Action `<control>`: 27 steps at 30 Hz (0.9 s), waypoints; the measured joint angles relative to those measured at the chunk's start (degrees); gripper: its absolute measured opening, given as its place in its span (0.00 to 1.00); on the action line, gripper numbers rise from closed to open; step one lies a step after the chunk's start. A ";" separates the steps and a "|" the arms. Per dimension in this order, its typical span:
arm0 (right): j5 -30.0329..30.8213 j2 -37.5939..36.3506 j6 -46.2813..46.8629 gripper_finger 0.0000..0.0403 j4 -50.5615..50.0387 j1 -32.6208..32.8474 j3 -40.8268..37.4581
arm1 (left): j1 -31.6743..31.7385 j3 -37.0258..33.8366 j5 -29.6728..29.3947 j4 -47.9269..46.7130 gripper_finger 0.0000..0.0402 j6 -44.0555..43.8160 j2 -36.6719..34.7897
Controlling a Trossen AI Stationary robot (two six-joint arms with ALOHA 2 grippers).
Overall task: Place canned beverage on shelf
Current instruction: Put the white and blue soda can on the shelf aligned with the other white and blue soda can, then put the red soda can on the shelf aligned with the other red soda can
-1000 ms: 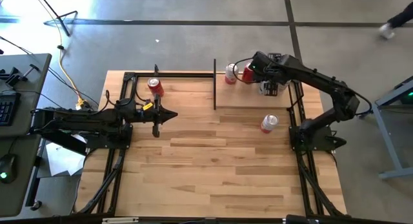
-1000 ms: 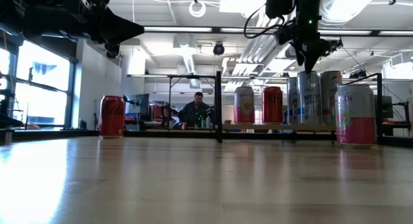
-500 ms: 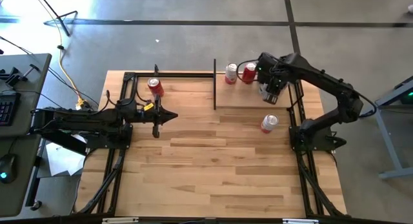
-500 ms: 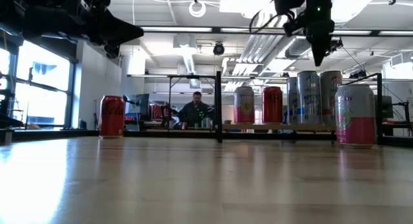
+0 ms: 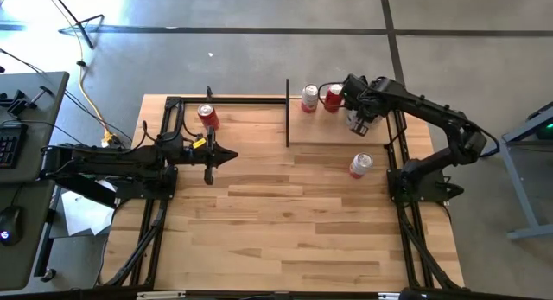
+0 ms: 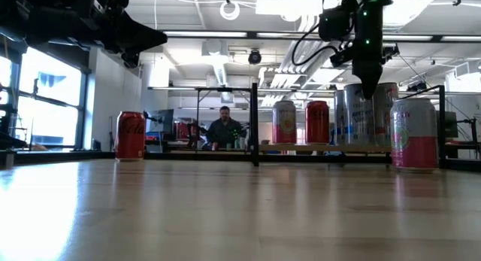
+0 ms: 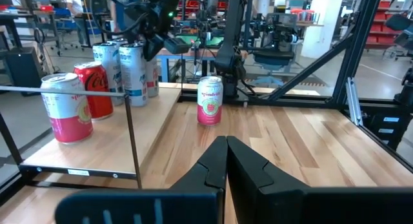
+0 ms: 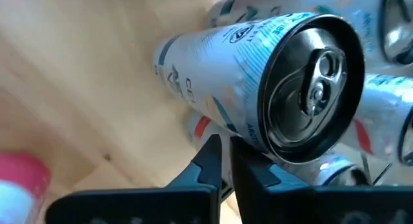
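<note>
The shelf [image 5: 333,134], a low light-wood plank with a black upright plate [image 5: 287,114] at its left end, lies at the table's far right. On it stand a pink-and-white can [image 5: 309,98], a red can [image 5: 333,97] and four silver cans [image 6: 359,114] [image 6: 385,110]. My right gripper [image 6: 370,94] is shut and points down right beside the top of one silver can [image 8: 258,75]. My left gripper [image 7: 226,161] hangs shut over the table's left half [image 5: 232,155]. My right gripper's shut fingers [image 8: 216,161] stand beside the silver can's side just under its top rim [image 8: 255,137], pointing down from above. Whether they touch it I cannot tell. The can stands upright on the shelf.
A pink can [image 5: 360,165] stands on the tabletop just in front of the shelf. A red can [image 5: 207,117] stands at the far left near the black frame [image 5: 173,110]. The near half of the tabletop [image 5: 285,231] is bare wood. A person [image 6: 224,129] sits in the room behind.
My right gripper stood open over the top of the silver can. It has stayed close to the can. Its fingers have shut, and it has come down beside the can's top. The silver can stays upright on the shelf.
</note>
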 joint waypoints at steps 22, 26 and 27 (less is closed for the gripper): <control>-0.90 -18.21 5.47 0.00 21.79 19.20 -6.25 | 4.54 33.20 -16.22 -62.45 0.00 2.88 3.86; -1.10 -22.55 4.97 0.00 34.37 24.09 -13.74 | 10.00 40.93 -16.73 -76.59 0.00 2.19 9.50; -1.13 -23.28 4.49 0.00 37.44 25.08 -15.72 | 11.29 42.46 -16.60 -79.00 0.00 2.82 11.21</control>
